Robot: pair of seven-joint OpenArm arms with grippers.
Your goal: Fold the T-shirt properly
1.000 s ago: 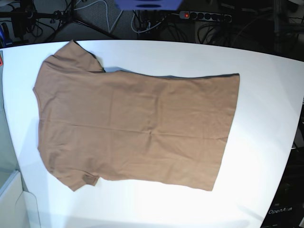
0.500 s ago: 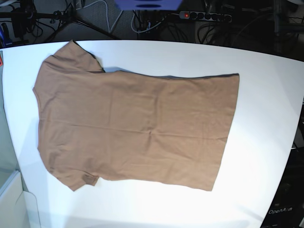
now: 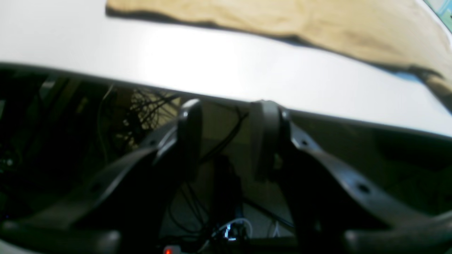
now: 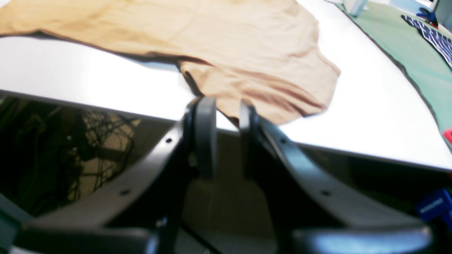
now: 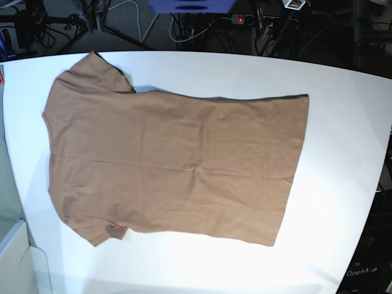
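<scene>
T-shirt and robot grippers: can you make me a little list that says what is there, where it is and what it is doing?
cloth: plain tan-brown short-sleeved T-shirt, spread flat, unfolded
surface: white table, under the shirt
sleeves: toward base view's left
hem: toward base view's right
left gripper: open, holding nothing, off the table's edge
right gripper: open, holding nothing, by a sleeve at the table's edge

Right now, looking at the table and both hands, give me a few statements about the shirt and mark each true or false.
1. The plain tan-brown short-sleeved T-shirt lies spread flat on the white table. True.
2. The left hand grips the hem. False: it is open, off the table edge, holding nothing.
3. The shirt is folded in half. False: it is unfolded, both sleeves out.
4. The right hand is open near a sleeve, holding nothing. True.
</scene>
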